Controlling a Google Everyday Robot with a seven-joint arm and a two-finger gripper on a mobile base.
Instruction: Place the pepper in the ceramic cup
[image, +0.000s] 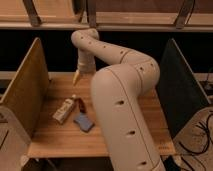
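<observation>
The gripper (77, 78) hangs over the far left part of the wooden table (55, 142), tip pointing down. It's spread open. The pepper (81, 105) lies flat on the tabletop, well short of the gripper, just beside the cream bottle (64, 110). A blue block (83, 122) sits close in front. The big arm (120, 110) blocks the table's right half
</observation>
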